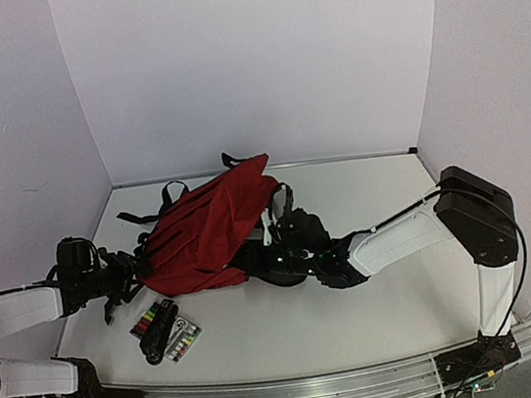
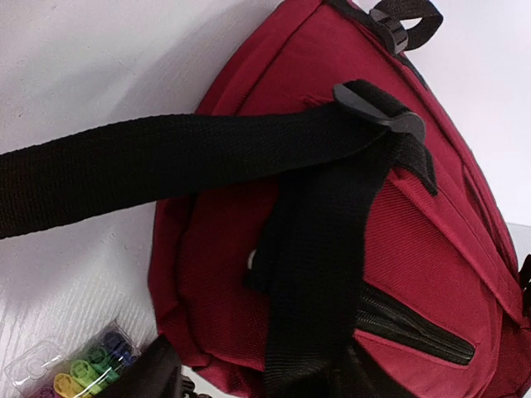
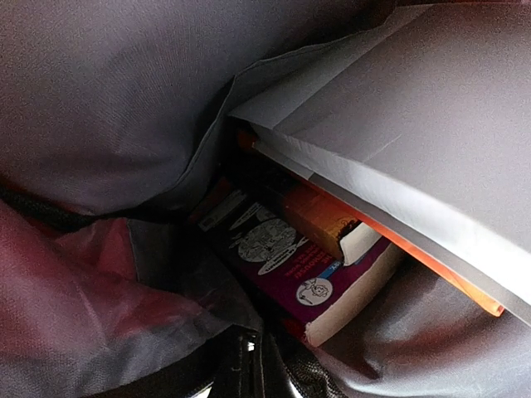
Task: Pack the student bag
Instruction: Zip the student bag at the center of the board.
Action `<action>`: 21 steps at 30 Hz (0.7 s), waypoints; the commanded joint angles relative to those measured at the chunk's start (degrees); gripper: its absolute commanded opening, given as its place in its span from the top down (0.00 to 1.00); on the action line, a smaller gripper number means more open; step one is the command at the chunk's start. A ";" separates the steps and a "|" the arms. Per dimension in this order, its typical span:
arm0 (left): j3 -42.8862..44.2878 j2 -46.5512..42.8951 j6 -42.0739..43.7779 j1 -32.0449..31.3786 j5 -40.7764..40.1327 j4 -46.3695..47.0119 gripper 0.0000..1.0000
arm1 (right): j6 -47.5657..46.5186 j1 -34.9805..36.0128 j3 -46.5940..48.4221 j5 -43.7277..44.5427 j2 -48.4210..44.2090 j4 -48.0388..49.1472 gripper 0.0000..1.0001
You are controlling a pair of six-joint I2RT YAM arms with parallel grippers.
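The student bag point(image 1: 212, 228), dark red with black straps, lies on its side mid-table. My left gripper point(image 1: 126, 274) is at its left end. In the left wrist view the bag point(image 2: 415, 249) fills the middle and right of the frame, and a black strap point(image 2: 315, 274) runs down between the open jaws of my left gripper point(image 2: 261, 383) with a gap on the left side. My right gripper point(image 1: 284, 246) reaches into the bag's mouth. In the right wrist view the right gripper point(image 3: 253, 365) is shut, low inside the grey lining point(image 3: 108, 91); I cannot tell whether it pinches fabric.
Inside the bag lie a purple book point(image 3: 307, 278), an orange book point(image 3: 319, 217) and a grey folder point(image 3: 415, 133). Packs of coloured markers point(image 1: 165, 332) lie on the table in front of the bag, one of them at the lower left in the left wrist view point(image 2: 79, 369). White walls enclose the table.
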 commanded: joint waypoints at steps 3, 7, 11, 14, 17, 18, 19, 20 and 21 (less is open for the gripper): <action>-0.59 2.79 -2.69 0.15 1.00 8.77 0.70 | 0.20 -0.14 -0.29 2.74 -3.23 4.69 1.00; -0.25 3.06 -2.22 0.28 -0.17 8.43 0.96 | 0.21 -0.15 -2.67 5.82 -5.84 5.62 1.00; 1.29 2.55 -0.70 1.02 -1.37 7.20 1.00 | -0.12 -0.17 -6.11 11.47 -11.21 6.01 1.00; 3.13 2.85 0.87 2.70 -0.96 6.36 1.00 | 0.19 -0.13 -8.30 15.46 -14.04 5.80 1.00; 5.10 3.57 2.72 5.18 0.37 5.09 1.00 | 1.61 -0.18 -10.72 20.06 -16.77 5.16 1.00; 5.53 3.78 3.29 6.56 1.10 4.88 1.00 | 2.03 -0.18 -11.53 21.47 -17.65 4.93 1.00; 6.04 4.02 3.87 8.15 1.93 4.67 1.00 | 2.38 -0.21 -12.24 22.80 -18.60 4.62 1.00; 6.70 4.27 4.64 9.65 2.65 4.23 1.00 | 2.43 -0.34 -12.70 24.00 -19.22 4.21 1.00; 7.43 4.56 5.45 11.08 3.34 3.71 1.00 | 2.58 -0.57 -13.23 24.84 -19.79 3.80 1.00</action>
